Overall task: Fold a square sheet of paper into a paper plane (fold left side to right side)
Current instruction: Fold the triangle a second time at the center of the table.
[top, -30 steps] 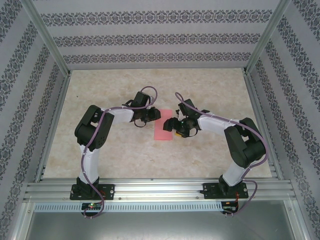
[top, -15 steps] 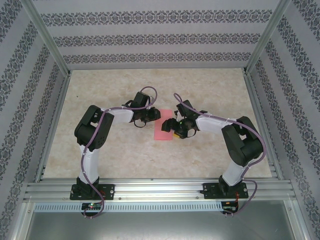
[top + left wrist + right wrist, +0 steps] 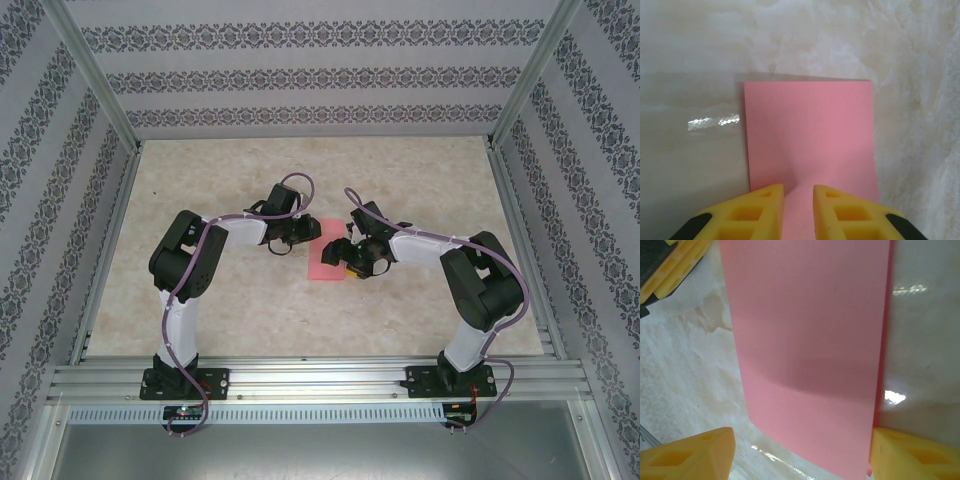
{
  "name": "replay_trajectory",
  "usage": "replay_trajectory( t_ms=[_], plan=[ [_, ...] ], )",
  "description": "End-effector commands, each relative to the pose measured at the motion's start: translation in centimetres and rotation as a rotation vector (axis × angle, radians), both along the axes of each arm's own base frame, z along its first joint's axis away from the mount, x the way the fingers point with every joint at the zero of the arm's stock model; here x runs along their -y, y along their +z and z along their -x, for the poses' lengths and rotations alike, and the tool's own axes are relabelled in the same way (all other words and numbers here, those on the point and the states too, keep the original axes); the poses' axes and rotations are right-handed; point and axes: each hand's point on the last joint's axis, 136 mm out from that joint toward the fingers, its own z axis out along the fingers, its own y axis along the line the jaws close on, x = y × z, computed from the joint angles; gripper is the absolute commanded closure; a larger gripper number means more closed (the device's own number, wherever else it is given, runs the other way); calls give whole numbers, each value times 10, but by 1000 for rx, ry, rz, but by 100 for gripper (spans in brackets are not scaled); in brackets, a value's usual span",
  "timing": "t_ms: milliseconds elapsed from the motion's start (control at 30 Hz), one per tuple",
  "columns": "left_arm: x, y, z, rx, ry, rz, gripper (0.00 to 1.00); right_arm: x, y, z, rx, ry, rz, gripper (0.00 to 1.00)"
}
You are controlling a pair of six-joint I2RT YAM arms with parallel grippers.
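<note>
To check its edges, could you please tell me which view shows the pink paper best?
Left wrist: the pink paper shows nearly whole, edges clear. Right wrist crops it; top external shows it small, partly covered.

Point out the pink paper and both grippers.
pink paper [image 3: 810,130], left wrist view, middle of the sheet.
left gripper [image 3: 798,195], left wrist view, between its yellow fingertips.
right gripper [image 3: 800,452], right wrist view, between its fingertips.

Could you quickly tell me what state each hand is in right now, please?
Left hand: nearly closed at the edge of the pink paper; whether it grips cannot be told.
Right hand: open over the paper, holding nothing.
</note>
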Motion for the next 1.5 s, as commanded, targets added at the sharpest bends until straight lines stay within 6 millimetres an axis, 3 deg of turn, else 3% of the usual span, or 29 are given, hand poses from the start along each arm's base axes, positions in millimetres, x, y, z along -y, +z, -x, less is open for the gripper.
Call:
replay_trajectory(
  t_ms=[0,400,733,900,1067,1267,1467],
  plan=[
    [-12,-23,12,-49,-1,-52,76,-10,10,-5,24,4,-32,30],
    [-11,-20,12,-46,-5,-44,76,-9,23,-27,56,-52,-103,30],
    [-8,-12,12,-30,-18,-19,76,-7,15,-55,25,-102,-174,30],
    [-9,10,9,26,-23,4,74,-4,15,-66,9,-119,-198,38],
    [-15,47,12,122,-42,26,61,-2,20,-70,11,-119,-206,42],
    [-24,86,35,248,-93,35,49,-6,30,-71,12,-108,-235,50],
    [-5,101,102,403,-248,32,46,-6,36,-71,6,-100,-232,57]
  ],
)
